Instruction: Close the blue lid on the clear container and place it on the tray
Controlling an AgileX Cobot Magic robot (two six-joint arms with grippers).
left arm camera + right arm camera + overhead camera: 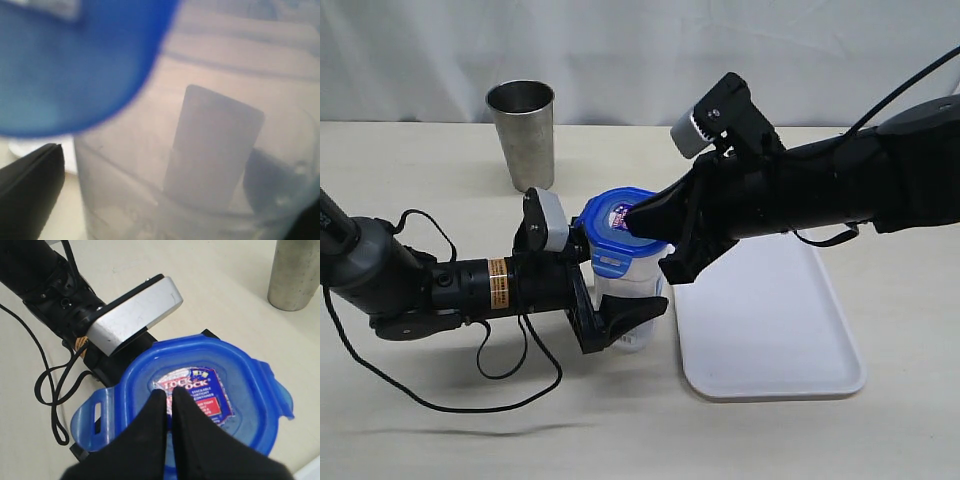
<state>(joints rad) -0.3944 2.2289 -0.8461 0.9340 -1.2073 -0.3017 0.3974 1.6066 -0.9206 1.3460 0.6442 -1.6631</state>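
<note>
Left black arm stretches in low and level, its gripper spread wide, a finger either side of the tall clear plastic container; contact unclear. Right black arm reaches across, angled downward, its gripper pinched tight, tips together.

1. On top of the blue lid there is a sticker. In big letters I read "LOCK" and then "OCK".
2. Under that, in small letters, I read "STACKABLE" and "CONTAINER".
3. My right claw hides the sticker's near corner.
4. The red box on the sticker has white words, too small for me to read.
5. The orange band on my left arm has tiny print I cannot read.
6. The label on the clear container is blurry, and I see no words on it.
</note>
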